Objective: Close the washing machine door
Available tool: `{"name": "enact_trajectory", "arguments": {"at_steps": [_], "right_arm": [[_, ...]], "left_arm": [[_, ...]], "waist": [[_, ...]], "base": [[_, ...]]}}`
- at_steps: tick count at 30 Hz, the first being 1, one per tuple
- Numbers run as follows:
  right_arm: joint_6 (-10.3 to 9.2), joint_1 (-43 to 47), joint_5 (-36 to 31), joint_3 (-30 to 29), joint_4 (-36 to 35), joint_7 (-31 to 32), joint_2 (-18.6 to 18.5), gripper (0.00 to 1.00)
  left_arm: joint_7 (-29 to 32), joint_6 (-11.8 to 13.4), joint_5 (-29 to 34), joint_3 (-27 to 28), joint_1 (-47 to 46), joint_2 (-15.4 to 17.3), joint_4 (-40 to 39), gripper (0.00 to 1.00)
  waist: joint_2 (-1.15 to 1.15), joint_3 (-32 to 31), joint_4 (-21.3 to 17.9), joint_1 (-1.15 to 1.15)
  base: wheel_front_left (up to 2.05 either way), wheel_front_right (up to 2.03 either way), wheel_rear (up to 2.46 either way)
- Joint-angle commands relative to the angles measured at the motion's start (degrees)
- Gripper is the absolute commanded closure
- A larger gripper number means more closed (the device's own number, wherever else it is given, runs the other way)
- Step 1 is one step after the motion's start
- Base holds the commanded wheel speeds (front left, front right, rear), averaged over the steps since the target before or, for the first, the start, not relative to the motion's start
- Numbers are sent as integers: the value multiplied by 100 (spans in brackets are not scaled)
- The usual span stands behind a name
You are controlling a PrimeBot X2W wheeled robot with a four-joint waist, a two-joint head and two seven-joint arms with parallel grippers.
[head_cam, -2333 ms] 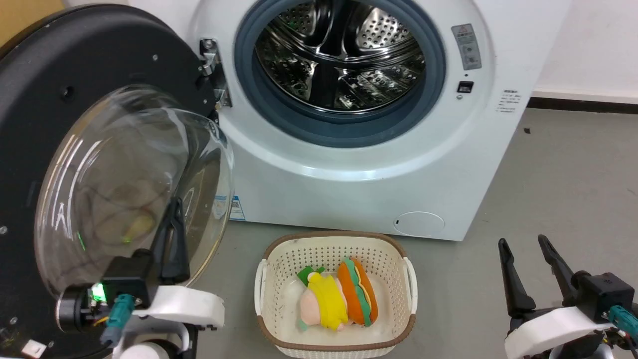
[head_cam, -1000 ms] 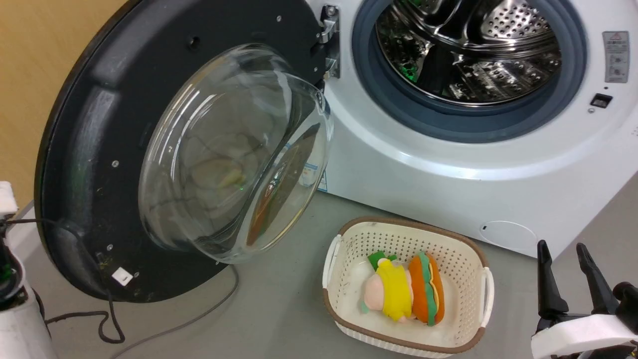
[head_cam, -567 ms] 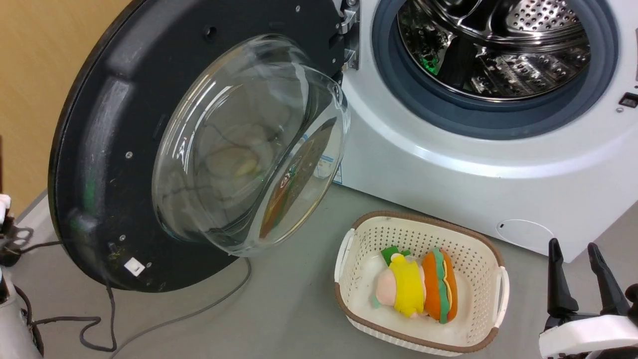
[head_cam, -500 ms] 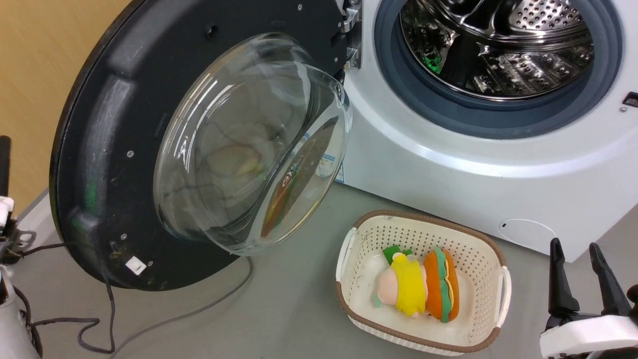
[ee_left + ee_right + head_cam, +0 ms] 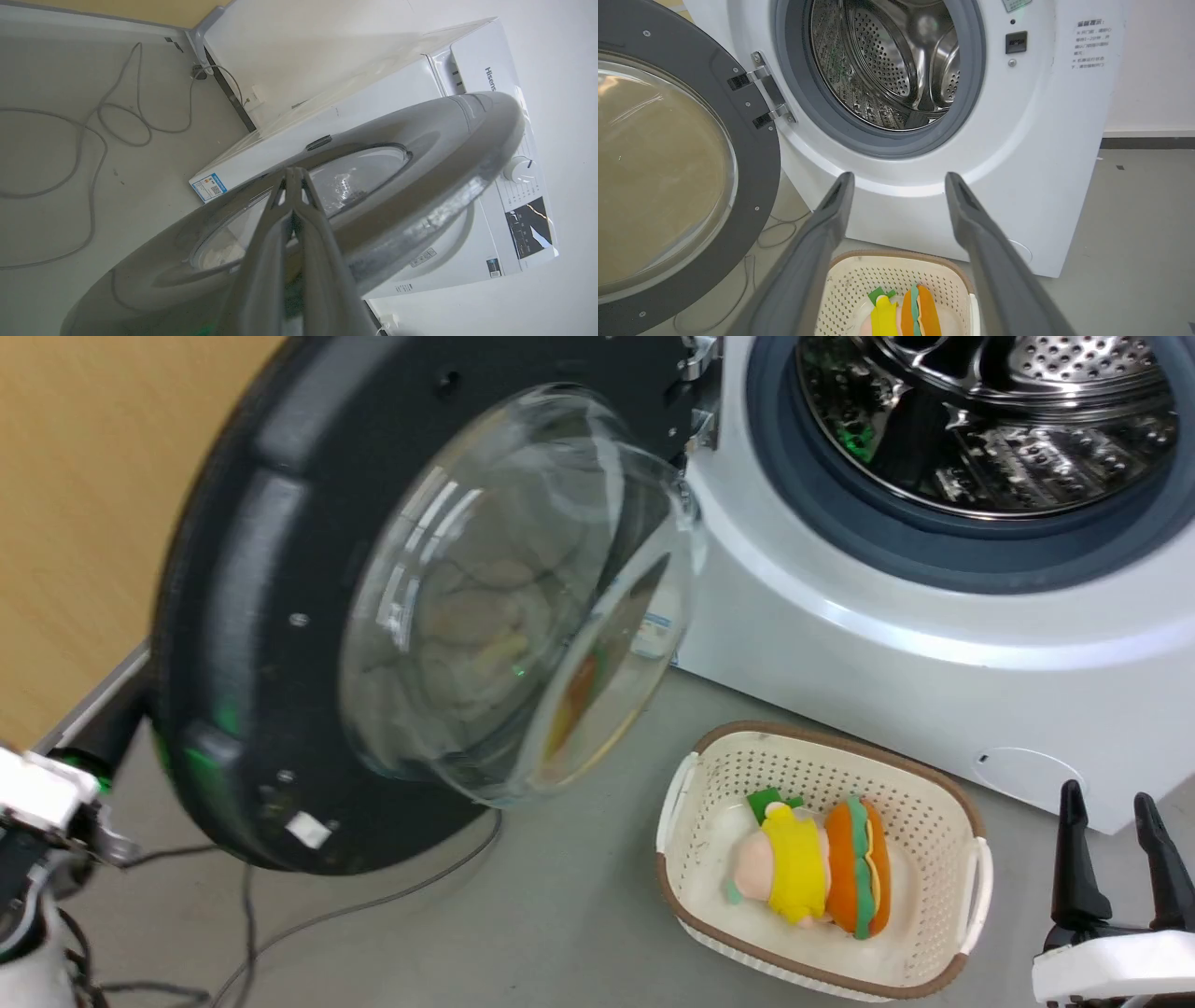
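Note:
The washing machine door [image 5: 233, 569] stands swung open to the left of the white washing machine [image 5: 934, 653], its domed glass window [image 5: 504, 597] facing me and its metal hinge [image 5: 768, 93] at the drum's left. In the left wrist view my left gripper [image 5: 294, 175] is shut, empty, its tips at the door's grey outer face [image 5: 420, 140]; whether they touch it I cannot tell. My left wrist [image 5: 42, 793] sits by the door's lower left edge. My right gripper [image 5: 1117, 859] stands open and empty at the lower right, apart from the machine.
A cream basket [image 5: 822, 737] with plush toys [image 5: 812, 868] sits on the grey floor in front of the machine. Grey cables [image 5: 373, 905] trail under the door. A yellow wall [image 5: 84, 476] is close behind the door.
The head camera has turned left and shifted the whole picture. My left gripper, earlier in front of the glass dome, is now behind the door. The door looks swung slightly toward the machine.

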Motion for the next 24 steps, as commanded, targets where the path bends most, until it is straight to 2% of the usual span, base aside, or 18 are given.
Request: {"name": "enact_trajectory", "arguments": {"at_steps": [1,14,19,24], "right_arm": [[33,-126,63,-41,33,-57,19,0],[36,-138,233,-191,148,-213,21,0],[36,-176,235,-106,159,-225,22,0],[36,-202,201,-102,132,-225,22,0]], "left_arm": [[168,-50,-171,-76,161,-113,-91,100],[1222,-139,-1181,-755,1025,-658,-1565,100],[982,-145,-1057,-1285,1229,-807,-2106,100],[749,-145,-955,-2089,1422,-868,-2486,100]], "waist": [[0,14,49,0],[0,49,316,0],[0,21,191,0],[0,16,-76,0]], "base": [[0,0,0],[0,0,0],[0,0,0],[0,0,0]]}}
